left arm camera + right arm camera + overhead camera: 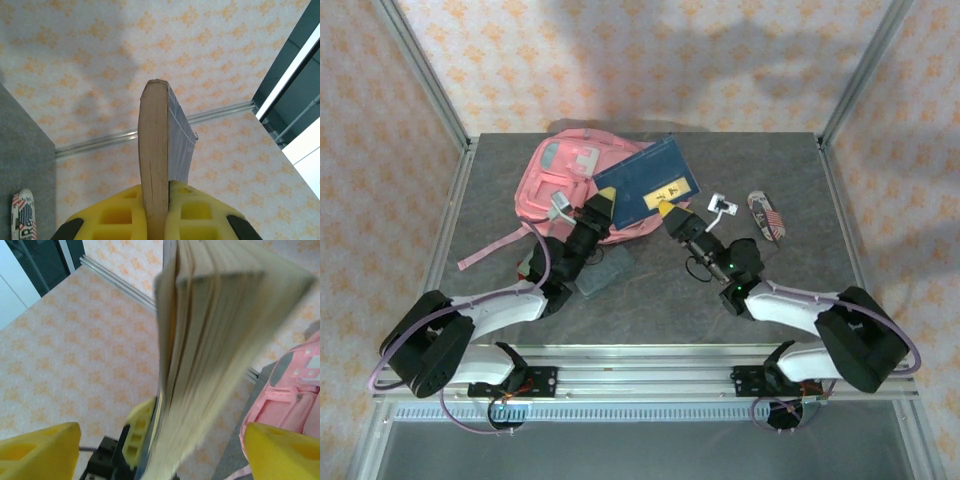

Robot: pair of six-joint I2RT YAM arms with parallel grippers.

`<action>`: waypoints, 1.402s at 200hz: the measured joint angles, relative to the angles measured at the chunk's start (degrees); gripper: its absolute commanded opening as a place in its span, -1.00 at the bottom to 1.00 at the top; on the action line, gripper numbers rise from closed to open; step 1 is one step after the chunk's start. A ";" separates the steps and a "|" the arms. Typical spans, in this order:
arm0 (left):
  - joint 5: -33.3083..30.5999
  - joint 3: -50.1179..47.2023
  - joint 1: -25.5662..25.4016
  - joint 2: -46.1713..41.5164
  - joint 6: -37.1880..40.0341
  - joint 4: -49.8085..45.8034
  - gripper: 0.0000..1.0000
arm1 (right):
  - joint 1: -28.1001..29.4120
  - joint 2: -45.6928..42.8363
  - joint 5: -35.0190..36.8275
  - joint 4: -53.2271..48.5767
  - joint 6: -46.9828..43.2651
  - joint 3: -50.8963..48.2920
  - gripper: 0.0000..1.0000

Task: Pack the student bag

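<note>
Student bag (555, 190) waits on the worktop (720, 290), book (645, 180) not yet in; my left gripper (603, 203) clamps it, right gripper (665, 209) wide

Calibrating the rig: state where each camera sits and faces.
Top external: above, behind the bases, facing down on the table; left arm and right arm show.
Left wrist: on the left arm, facing along the blue book; left fingers clamp it.
Right wrist: on the right arm, facing the book's pages; right fingers stand open.
Shared: all three see the book.
</note>
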 measured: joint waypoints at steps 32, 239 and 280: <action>-1.42 0.00 -1.97 1.73 -0.09 1.42 -0.48 | -0.07 2.80 -0.13 -1.07 1.05 4.76 -1.00; 0.02 54.95 4.87 32.65 48.89 -75.52 0.31 | -14.32 -40.57 7.76 -60.24 -12.11 -0.35 -1.00; -13.88 66.99 1.77 44.30 55.52 -87.49 0.25 | -14.32 -40.26 7.89 -62.25 -13.25 -0.35 -1.00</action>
